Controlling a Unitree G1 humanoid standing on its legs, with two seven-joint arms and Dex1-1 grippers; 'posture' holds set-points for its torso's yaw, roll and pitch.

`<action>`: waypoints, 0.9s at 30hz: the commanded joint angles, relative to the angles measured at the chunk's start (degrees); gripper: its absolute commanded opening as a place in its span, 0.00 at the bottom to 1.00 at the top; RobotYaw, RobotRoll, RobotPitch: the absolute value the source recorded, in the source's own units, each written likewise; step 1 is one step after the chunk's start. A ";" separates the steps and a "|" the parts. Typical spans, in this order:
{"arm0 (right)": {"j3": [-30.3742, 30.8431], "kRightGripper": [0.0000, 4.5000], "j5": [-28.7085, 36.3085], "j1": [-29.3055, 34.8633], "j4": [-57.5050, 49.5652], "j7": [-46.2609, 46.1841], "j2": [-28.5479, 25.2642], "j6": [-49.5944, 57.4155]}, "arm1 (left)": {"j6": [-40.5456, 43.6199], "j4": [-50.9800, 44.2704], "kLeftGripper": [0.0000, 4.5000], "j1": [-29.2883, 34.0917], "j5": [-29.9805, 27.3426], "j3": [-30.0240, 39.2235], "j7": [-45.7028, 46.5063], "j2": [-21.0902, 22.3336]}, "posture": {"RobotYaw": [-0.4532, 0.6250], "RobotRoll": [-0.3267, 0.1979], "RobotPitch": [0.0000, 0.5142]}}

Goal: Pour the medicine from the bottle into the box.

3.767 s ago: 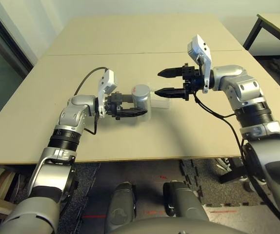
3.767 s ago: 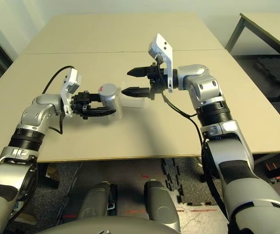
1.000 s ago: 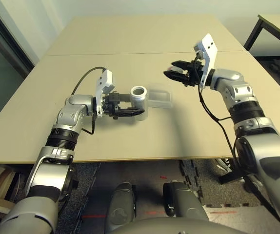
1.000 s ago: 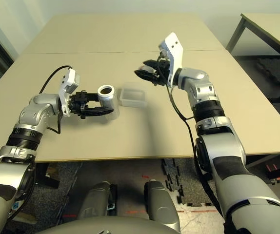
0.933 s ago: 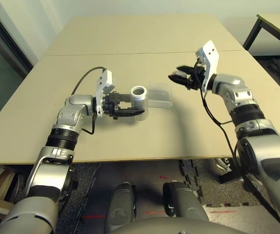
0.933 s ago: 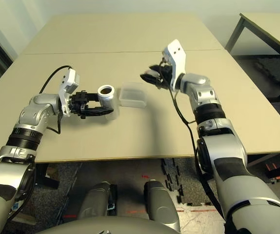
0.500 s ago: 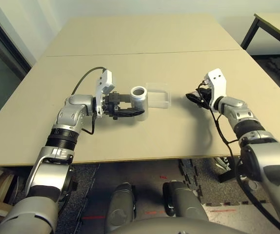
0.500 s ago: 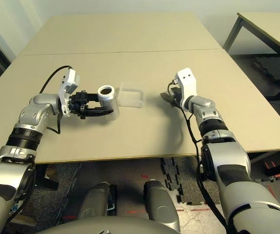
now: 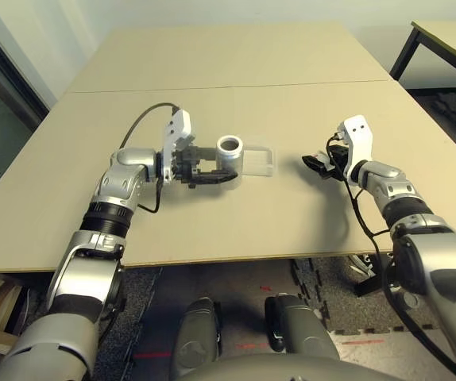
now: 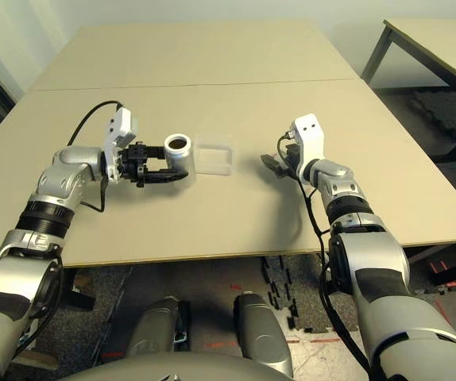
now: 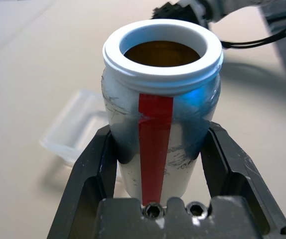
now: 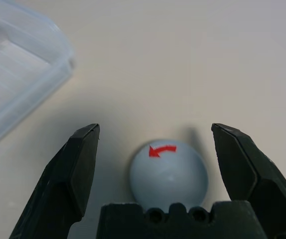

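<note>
The right gripper (image 12: 155, 142) has just let go of the cap (image 12: 169, 177), which sits between its spread fingers. The left gripper (image 11: 159, 137) grips the open bottle (image 11: 155, 119); the box (image 9: 258, 162) lies just beyond its fingertips, so pouring can probably begin.

Lab-like room, robot's silver arms (image 9: 93, 270) over plain table (image 9: 236, 230), second bare table (image 9: 454, 44) behind

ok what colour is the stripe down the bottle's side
Red; it shows best on the bottle in the left wrist view.
</note>
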 commanded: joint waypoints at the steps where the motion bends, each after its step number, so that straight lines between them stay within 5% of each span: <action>1: -0.61 1.00 0.62 0.59 -3.45 2.41 -1.42 1.41 | -3.29 3.99 0.59 -2.00 3.36 -0.95 3.13 -0.79 | 0.33 0.62 0.12; 8: -0.83 1.00 1.91 3.35 -9.91 4.68 -1.79 4.19 | -16.72 15.67 0.59 -7.97 16.17 -5.40 17.46 -1.19 | 0.32 0.62 0.11; 19: -1.31 1.00 4.00 5.14 -15.29 4.57 -1.70 7.50 | -28.47 24.77 0.59 -14.99 27.02 -9.32 30.33 -1.63 | 0.31 0.62 0.10; 23: -1.32 1.00 4.25 5.64 -16.27 4.49 -1.30 7.82 | -33.93 27.63 0.59 -19.35 39.41 -16.64 44.36 -0.34 | 0.31 0.62 0.10; 27: -1.32 1.00 4.64 6.15 -17.36 4.48 -0.89 8.20 | -36.81 29.93 0.59 -25.44 58.28 -30.21 62.82 1.27 | 0.31 0.62 0.10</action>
